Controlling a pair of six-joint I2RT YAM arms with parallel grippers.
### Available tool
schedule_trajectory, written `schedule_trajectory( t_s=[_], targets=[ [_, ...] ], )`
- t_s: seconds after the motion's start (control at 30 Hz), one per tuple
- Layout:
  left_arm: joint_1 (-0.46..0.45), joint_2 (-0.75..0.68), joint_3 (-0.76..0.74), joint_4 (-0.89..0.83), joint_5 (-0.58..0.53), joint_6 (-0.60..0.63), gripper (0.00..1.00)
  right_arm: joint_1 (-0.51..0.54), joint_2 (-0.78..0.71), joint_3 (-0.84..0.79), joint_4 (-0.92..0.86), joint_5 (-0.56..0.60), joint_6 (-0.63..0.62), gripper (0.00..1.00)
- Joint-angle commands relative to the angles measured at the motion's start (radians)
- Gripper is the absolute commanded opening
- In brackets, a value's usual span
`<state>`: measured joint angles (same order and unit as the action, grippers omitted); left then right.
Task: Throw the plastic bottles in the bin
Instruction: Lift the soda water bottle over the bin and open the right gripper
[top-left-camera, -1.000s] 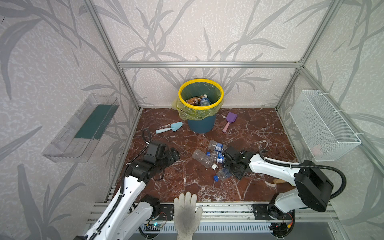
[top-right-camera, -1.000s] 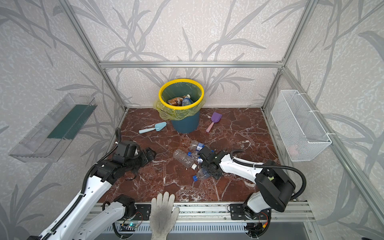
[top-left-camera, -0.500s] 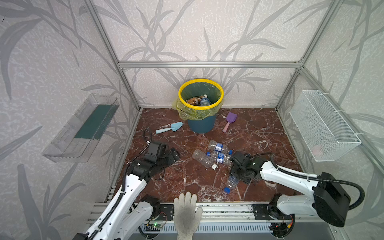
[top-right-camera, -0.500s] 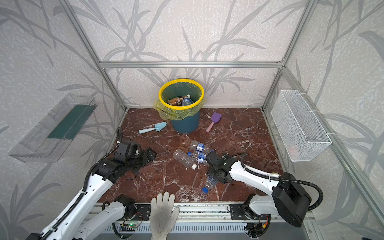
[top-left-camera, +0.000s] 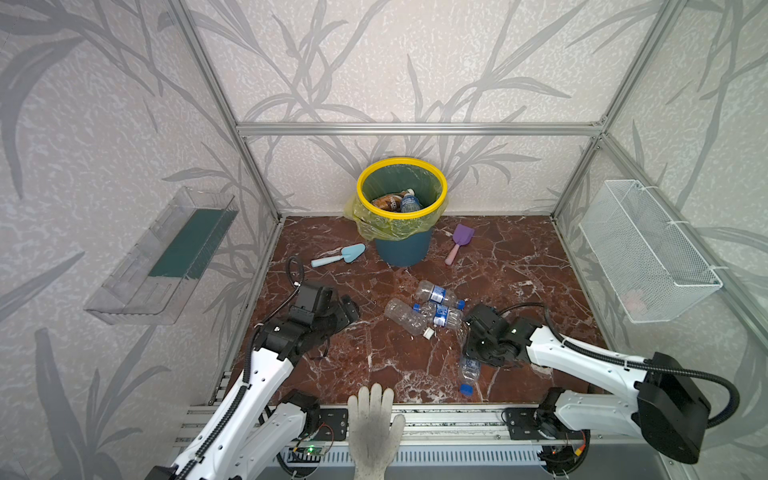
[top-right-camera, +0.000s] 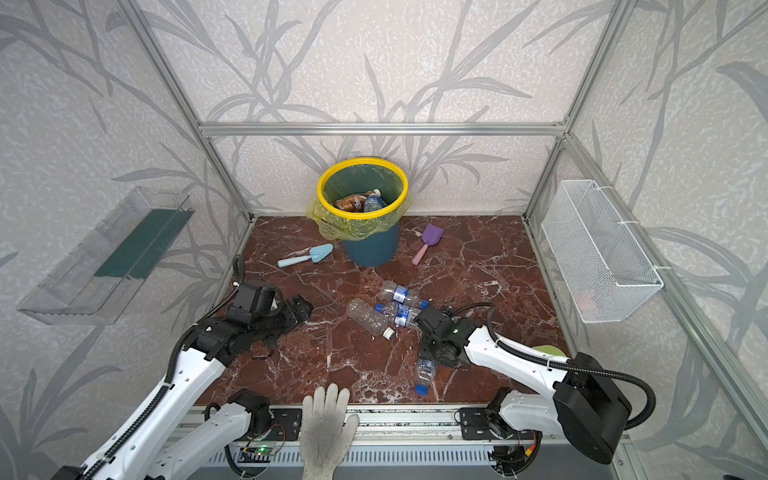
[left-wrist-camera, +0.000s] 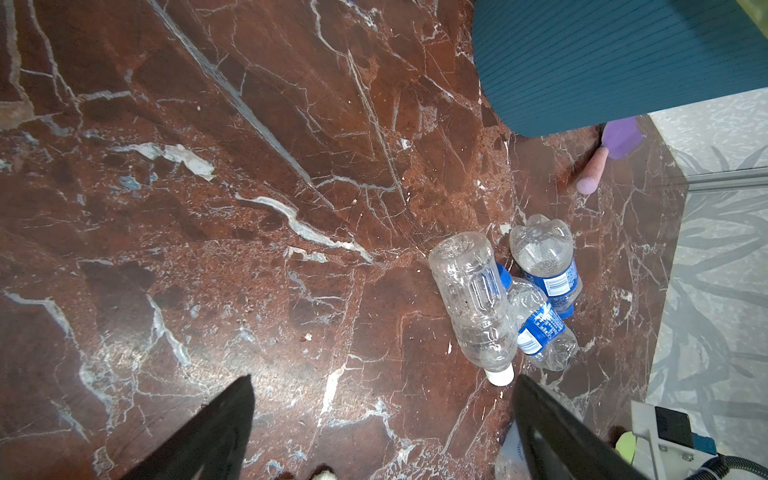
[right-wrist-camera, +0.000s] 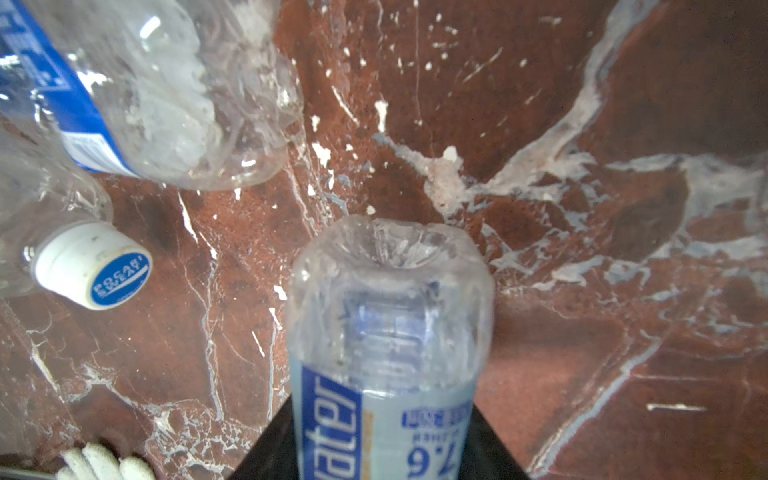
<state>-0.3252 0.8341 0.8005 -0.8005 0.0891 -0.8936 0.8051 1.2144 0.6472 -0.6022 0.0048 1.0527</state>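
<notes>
Since a second ago the right tool (top-left-camera: 478, 357) has drawn back from the heap of bottles toward the front rail. Its jaws have come together on a blue-labelled water bottle (top-left-camera: 468, 371), which it now clamps round the body, blue cap pointing at the rail. In the right wrist view the bottle's base sticks out past the black fingers (right-wrist-camera: 490, 457); I cannot tell whether it has left the counter (top-left-camera: 519, 266).

Three bottles (top-left-camera: 442, 318) lie touching one another just beyond it, near the middle. The left tool (top-left-camera: 347, 309) has not stirred; its jaws stand wide apart on nothing. The bin (top-left-camera: 399, 215) sits at the back wall, well apart from the held bottle, with a few bottles already inside.

To my eye the grasp is made, and the lift and carry to the bin are still to be done. Thin clear plastic like that may slip or crumple on the way.
</notes>
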Motion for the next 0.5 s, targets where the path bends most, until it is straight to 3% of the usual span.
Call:
schedule_trajectory(
  t_s=[0.0, 0.3, 0.37, 0.47],
  targets=[
    [0.004, 0.004, 0.017, -0.025, -0.023, -0.006, 0.96, 0.000, -0.034, -0.011, -0.039, -0.005, -0.048, 0.47],
    [0.003, 0.004, 0.025, -0.026, -0.040, -0.003, 0.96, -0.031, -0.149, 0.151, -0.007, 0.046, -0.190, 0.45],
    [0.003, 0.000, 0.028, -0.022, -0.044, -0.004, 0.96, -0.106, -0.128, 0.297, 0.021, 0.004, -0.264, 0.43],
    [0.003, -0.002, 0.038, -0.015, -0.045, -0.004, 0.96, -0.219, 0.055, 0.733, 0.002, -0.059, -0.397, 0.45]
  ],
)
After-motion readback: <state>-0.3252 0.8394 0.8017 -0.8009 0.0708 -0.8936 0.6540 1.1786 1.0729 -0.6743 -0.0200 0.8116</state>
